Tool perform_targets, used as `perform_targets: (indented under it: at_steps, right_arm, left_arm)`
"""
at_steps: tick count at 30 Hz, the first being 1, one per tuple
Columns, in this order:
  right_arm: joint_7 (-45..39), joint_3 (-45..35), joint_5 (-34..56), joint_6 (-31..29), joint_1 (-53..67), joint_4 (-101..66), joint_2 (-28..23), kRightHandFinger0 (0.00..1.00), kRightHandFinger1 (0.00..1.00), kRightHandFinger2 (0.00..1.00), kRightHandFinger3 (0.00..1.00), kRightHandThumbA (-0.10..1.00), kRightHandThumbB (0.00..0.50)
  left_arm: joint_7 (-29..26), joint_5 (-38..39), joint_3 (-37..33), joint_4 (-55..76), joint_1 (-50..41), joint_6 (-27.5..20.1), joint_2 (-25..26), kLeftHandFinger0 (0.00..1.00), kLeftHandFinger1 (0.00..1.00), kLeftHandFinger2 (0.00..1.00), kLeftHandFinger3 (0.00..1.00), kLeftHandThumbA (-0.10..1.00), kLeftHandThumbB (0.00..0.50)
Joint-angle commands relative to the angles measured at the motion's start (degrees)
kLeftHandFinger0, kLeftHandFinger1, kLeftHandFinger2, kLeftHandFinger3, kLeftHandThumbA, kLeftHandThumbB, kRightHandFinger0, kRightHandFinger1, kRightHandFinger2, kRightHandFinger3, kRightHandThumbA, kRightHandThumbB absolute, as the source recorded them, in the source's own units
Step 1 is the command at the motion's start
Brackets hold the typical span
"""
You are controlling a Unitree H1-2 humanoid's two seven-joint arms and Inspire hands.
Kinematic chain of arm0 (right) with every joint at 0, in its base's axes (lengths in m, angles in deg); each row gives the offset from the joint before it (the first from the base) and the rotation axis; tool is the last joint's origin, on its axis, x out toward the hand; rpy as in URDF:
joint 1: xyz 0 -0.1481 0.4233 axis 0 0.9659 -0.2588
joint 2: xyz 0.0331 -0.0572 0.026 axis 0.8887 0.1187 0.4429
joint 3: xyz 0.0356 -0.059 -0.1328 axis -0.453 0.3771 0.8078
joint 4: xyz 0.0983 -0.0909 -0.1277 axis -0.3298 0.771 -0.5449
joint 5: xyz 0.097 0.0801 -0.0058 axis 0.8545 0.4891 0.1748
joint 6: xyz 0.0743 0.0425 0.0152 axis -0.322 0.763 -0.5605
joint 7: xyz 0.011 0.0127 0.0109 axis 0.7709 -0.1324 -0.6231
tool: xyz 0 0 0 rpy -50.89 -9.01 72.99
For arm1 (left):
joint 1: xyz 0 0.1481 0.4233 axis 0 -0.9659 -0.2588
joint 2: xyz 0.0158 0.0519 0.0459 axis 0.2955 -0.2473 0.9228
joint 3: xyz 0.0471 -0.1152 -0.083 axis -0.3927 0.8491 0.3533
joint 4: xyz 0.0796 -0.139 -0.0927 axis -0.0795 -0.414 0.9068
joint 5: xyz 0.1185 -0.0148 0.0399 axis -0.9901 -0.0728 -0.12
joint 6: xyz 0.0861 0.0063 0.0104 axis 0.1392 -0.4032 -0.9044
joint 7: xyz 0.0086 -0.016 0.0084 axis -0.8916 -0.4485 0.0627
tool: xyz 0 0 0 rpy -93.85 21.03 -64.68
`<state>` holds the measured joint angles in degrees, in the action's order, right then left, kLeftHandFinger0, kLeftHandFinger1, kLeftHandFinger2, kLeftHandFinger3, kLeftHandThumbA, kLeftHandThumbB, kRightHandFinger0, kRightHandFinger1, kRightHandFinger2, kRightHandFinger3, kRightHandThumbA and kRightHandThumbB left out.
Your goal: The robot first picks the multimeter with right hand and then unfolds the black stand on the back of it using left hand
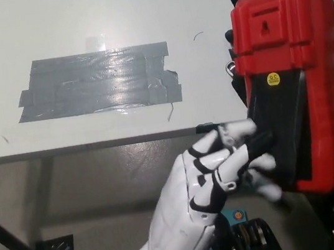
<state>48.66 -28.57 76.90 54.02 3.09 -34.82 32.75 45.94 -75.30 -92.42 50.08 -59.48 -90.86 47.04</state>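
There is a single view, taken from the robot's head and facing steeply down and forward. It sits close above the hands: the white left hand (223, 167) rises from the bottom edge to the picture's middle, and the black right hand (243, 0) fills the right edge, cut off by the frame. Beyond the left hand lies the white counter (44, 17), filling the upper half, with its near edge crossing just above that hand. Below the edge the floor (71, 196) shows. No second view shares the scene.
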Motion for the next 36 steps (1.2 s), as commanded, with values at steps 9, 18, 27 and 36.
perform_targets:
  at_steps: [9, 18, 27, 36]
  right_arm:
    - [4.35, -0.05, 6.62, -5.05, -4.45, -4.64, 1.54, 0.0, 0.48, 0.87, 0.97, -0.1, 0.093]
    - [4.04, -0.67, 5.38, -6.07, -5.57, -3.77, 0.17, 0.0, 0.45, 0.83, 0.95, -0.1, 0.081]
    - [7.9, -6.14, 7.94, -8.11, -8.08, -1.04, -4.29, 0.0, 0.23, 0.74, 1.0, -0.1, 0.101]
    - [8.35, -13.63, 2.9, -8.95, -18.1, 15.96, -11.09, 0.0, 0.47, 0.85, 1.0, -0.1, 0.077]
  left_arm:
    - [-5.66, 0.84, -1.94, -1.13, 1.61, -1.27, 1.66, 0.3, 0.0, 0.12, 1.0, 1.0, 0.387]
    - [-5.67, 2.31, -1.08, -1.07, 0.79, -1.27, 2.59, 0.28, 0.0, 0.09, 1.0, 1.0, 0.373]
    - [-9.03, 2.14, -0.28, -1.35, -0.47, -1.27, 6.97, 0.32, 0.02, 0.09, 1.0, 1.0, 0.35]
    - [-11.17, 2.45, 2.51, -2.67, -7.19, -1.27, 9.98, 0.61, 0.08, 0.18, 1.0, 1.0, 0.427]
